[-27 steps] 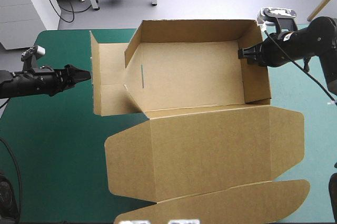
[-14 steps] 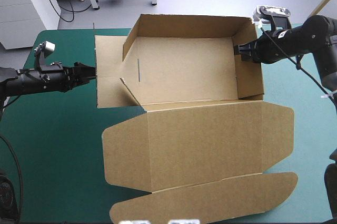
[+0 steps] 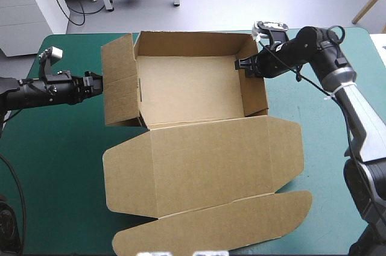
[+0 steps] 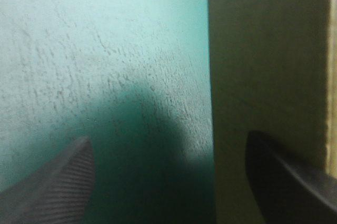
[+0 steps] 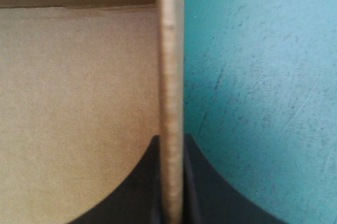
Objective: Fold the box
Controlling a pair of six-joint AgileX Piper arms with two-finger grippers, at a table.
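R. gripper [image 5: 171, 147]: jaws pinch the box [image 3: 193, 87] at its upright right wall, with the tips hidden by the board edge. L. gripper [image 4: 168, 145]: jaws spread, one overlapping the raised left flap [image 3: 120, 81]; contact unclear. Box: open tray, far-centre of table [image 3: 54, 147]. Lid [image 3: 205, 165] lies flat toward the near edge, outer flap partly cut off in high view.
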